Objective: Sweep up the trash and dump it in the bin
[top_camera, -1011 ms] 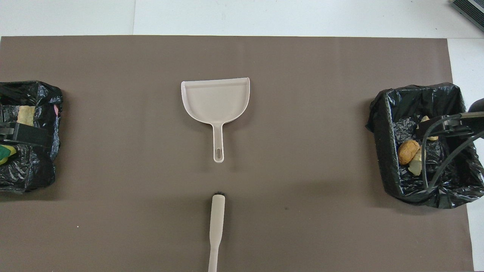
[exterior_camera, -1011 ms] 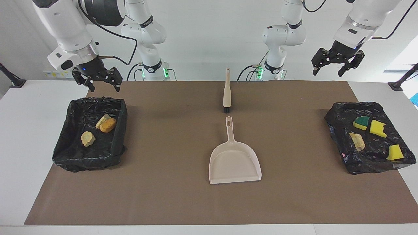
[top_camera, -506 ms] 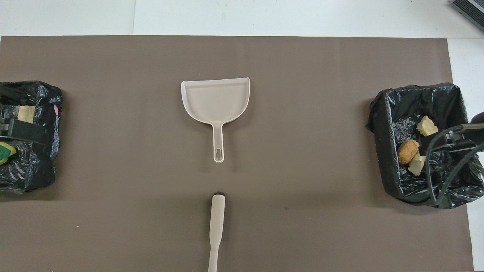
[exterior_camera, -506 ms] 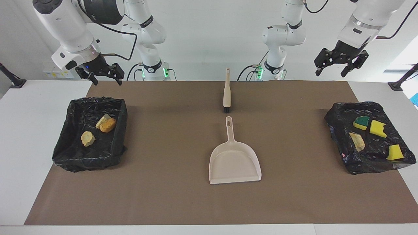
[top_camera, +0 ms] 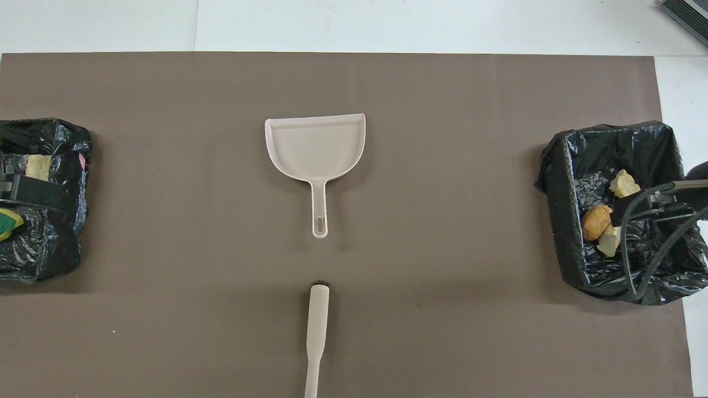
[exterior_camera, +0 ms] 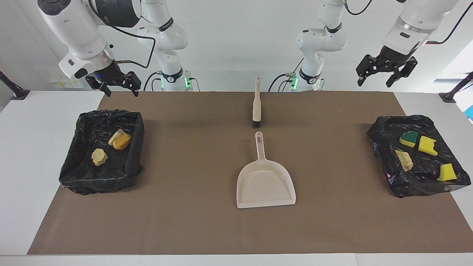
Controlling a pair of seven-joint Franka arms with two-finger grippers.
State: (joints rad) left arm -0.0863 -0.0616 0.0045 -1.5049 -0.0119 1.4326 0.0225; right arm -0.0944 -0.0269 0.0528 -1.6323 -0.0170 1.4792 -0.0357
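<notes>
Showing no legible writing anywhere

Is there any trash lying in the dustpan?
No, the dustpan lies empty on the brown mat.

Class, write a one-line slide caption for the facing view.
Trash sits in two lined bins; dustpan and brush lie between.

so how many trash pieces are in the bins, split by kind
Sponge bits: 3, all in the bin at the left arm's end.
Pale stone-like lumps: 3.
Orange-brown lump: 1.
Total: 7
</notes>
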